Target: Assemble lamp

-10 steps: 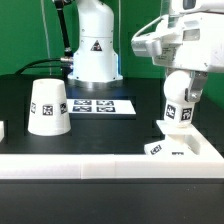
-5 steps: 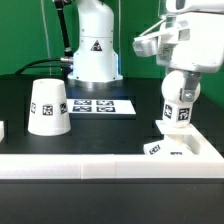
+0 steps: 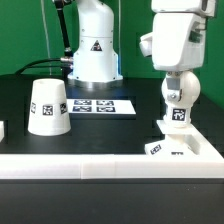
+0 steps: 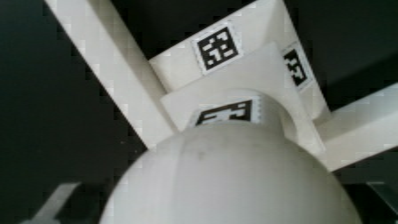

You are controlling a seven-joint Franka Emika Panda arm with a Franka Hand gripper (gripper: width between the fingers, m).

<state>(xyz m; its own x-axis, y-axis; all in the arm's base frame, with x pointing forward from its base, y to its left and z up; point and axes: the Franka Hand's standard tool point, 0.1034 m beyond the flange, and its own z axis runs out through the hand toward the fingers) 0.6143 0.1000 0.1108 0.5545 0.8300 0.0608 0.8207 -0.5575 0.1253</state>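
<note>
One bulb [image 3: 177,114], one base [image 3: 186,150], one shade [image 3: 48,107]. The claw [image 3: 178,93] is closed round the bulb's upper part and holds it upright. Directly under the claw lies the flat base, with the bulb's foot on or just over it; contact cannot be told. In the wrist view the bulb's round head [image 4: 222,170] hides much of the base [image 4: 222,50]. The shade stands on the black desk [image 3: 120,130] well apart from the claw, toward the exterior view's left. One marker board [image 3: 103,105] lies between them. Another white robot arm stands behind the board.
</note>
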